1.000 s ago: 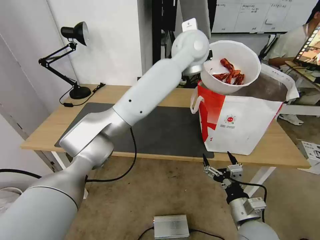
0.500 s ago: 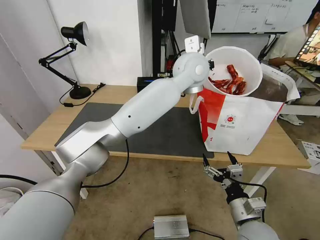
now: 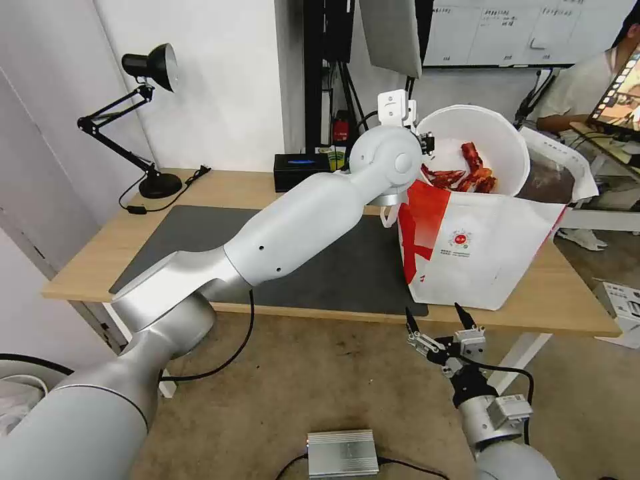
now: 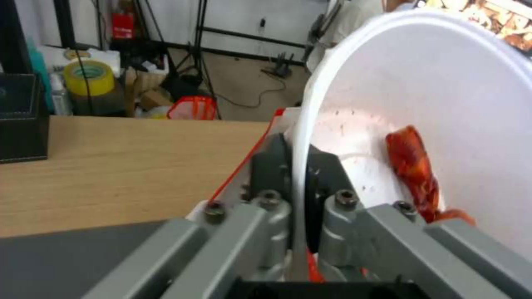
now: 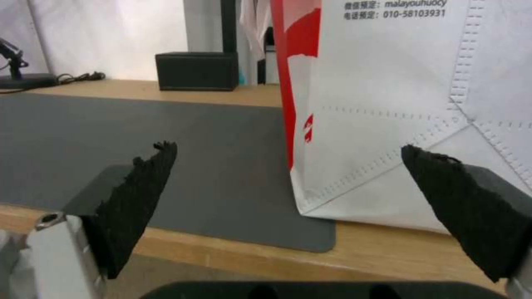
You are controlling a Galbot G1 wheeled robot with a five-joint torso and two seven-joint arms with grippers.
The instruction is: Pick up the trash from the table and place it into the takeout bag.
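Note:
The white round bowl of red crayfish shells is tilted on its side and sits partly inside the open top of the takeout bag, which stands on the table at the right. My left gripper is shut on the bowl's rim; in the left wrist view its fingers pinch the white rim, with a shell inside. My right gripper is held open in front of the table's front edge, a little above the table top, its pads apart and facing the bag.
A dark grey mat covers the table's middle. A black desk lamp stands at the back left and a black tissue box at the back. A silver box lies on the floor. A person sits at the far right.
My left arm has lowered the bowl from above the bag down into its open top, tilting it further. The right arm has not moved.

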